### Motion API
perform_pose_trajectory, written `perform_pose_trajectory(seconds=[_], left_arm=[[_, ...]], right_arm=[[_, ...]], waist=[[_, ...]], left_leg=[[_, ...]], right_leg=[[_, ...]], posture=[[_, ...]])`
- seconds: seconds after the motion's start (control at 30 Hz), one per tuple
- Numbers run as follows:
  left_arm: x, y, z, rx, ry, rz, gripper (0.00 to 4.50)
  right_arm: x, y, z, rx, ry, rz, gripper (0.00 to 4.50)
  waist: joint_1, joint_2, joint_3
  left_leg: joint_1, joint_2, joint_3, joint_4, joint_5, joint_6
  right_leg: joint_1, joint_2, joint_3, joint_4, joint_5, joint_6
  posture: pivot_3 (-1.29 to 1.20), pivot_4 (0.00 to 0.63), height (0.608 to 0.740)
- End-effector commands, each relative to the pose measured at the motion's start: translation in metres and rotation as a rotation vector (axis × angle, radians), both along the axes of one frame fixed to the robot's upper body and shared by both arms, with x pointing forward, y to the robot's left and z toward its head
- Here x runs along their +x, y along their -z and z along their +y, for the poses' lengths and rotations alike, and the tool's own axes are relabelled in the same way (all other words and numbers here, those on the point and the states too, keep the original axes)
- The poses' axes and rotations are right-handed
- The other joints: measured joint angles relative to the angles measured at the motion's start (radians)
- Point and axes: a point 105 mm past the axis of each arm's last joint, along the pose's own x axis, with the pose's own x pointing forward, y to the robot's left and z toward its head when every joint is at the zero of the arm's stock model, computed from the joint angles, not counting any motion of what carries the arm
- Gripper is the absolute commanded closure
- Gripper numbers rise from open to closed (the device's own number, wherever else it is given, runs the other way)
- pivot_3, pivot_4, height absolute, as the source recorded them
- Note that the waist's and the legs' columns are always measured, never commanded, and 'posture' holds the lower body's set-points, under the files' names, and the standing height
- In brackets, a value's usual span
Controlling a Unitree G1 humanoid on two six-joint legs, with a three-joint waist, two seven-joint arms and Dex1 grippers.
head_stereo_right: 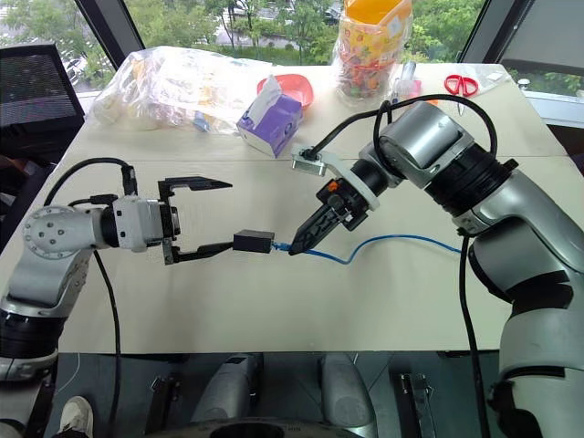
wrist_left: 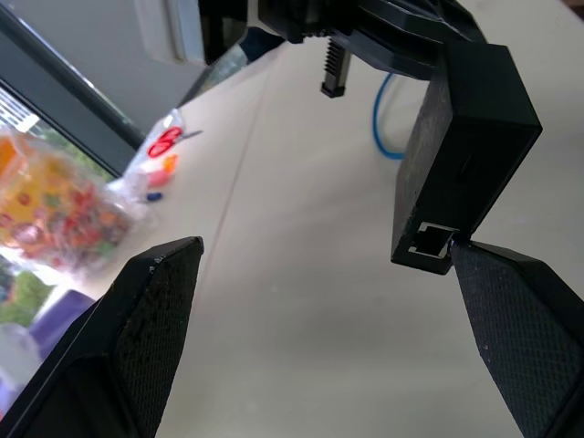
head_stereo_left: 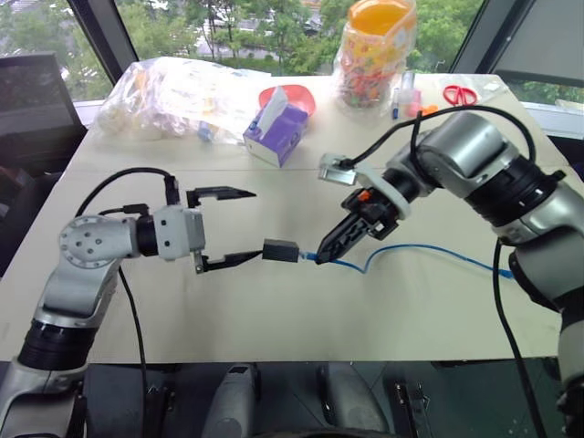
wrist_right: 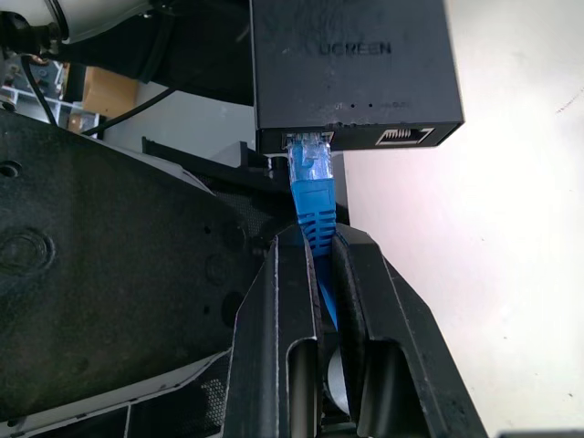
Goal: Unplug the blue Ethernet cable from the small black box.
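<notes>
Right gripper (head_stereo_left: pixel 330 246) has its two black fingers clamped together on the thin bright-blue Ethernet cable (head_stereo_left: pixel 429 248), just behind the plug boot. In the right wrist view the clear-tipped plug (wrist_right: pixel 307 155) is seated in a port of the small matte black plastic box (wrist_right: pixel 351 59); a second port beside it is free. The cord trails from the grip across the pale beige tabletop (head_stereo_left: pixel 274 310) toward the robot's right, bending gently near the gripper.

The box sits mid-table between the two grippers — held up off the surface by the cable, as far as the head views show. Left gripper (head_stereo_left: pixel 228 226) has its fingers wide apart, pointing toward the box. The lower fingertip (wrist_left: pixel 520 319) touches the box's near corner, by another open port; the upper finger (wrist_left: pixel 146 319) is well clear of it, so there is no clamp on the box.

Far side of table: purple tissue box (head_stereo_left: pixel 276 132) with white tissue sticking up, red bowl (head_stereo_left: pixel 306 94) just behind it, crumpled clear plastic bag (head_stereo_left: pixel 173 96) to the robot's left, clear bag of colourful items with an orange top (head_stereo_left: pixel 374 55), red-handled scissors (head_stereo_left: pixel 460 94) toward the right corner.
</notes>
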Motion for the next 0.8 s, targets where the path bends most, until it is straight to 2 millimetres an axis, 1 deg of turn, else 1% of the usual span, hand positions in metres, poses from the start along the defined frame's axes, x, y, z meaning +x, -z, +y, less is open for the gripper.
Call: perform_pose_trajectory(seconds=[0.03, 0.23, 0.4, 0.53, 0.8], left_arm=[[-0.01, -0.008, -0.004, -0.014, 0.037, -0.007, 0.0], [-0.025, -0.002, -0.013, 0.009, 0.092, 0.007, 0.0], [-0.033, 0.006, -0.012, 0.061, 0.127, -0.003, 0.0], [-0.032, 0.005, -0.012, 0.051, 0.123, -0.013, 0.0], [-0.031, 0.002, -0.016, 0.031, 0.131, -0.016, 0.0]], right_arm=[[-0.005, -0.006, 0.003, 0.023, -0.046, -0.017, 4.47], [-0.005, -0.006, 0.005, 0.018, -0.05, -0.016, 4.47], [-0.002, -0.007, 0.007, 0.023, -0.036, -0.004, 4.47], [-0.003, -0.004, 0.007, 0.013, -0.045, -0.004, 4.47], [-0.01, -0.005, 0.009, 0.018, -0.066, 0.018, 4.47]], waist=[[-0.001, 0.0, 0.0], [0.0, 0.0, 0.0], [0.0, 0.0, 0.0], [0.0, 0.0, 0.0], [0.0, 0.0, 0.0]], left_leg=[[0.0, 0.0, 0.0, 0.0, 0.0, 0.0], [0.0, 0.0, 0.0, 0.0, 0.0, 0.0], [0.0, 0.0, 0.0, 0.0, 0.0, 0.0], [0.0, 0.0, 0.0, 0.0, 0.0, 0.0], [0.0, 0.0, 0.0, 0.0, 0.0, 0.0]], right_leg=[[0.0, 0.0, 0.0, 0.0, 0.0, 0.0], [0.0, 0.0, 0.0, 0.0, 0.0, 0.0], [0.0, 0.0, 0.0, 0.0, 0.0, 0.0], [0.0, 0.0, 0.0, 0.0, 0.0, 0.0], [0.0, 0.0, 0.0, 0.0, 0.0, 0.0]], posture=[[0.0, 0.15, 0.74], [0.0, 0.15, 0.74], [0.0, 0.15, 0.74], [0.0, 0.15, 0.74], [0.0, 0.15, 0.74]])
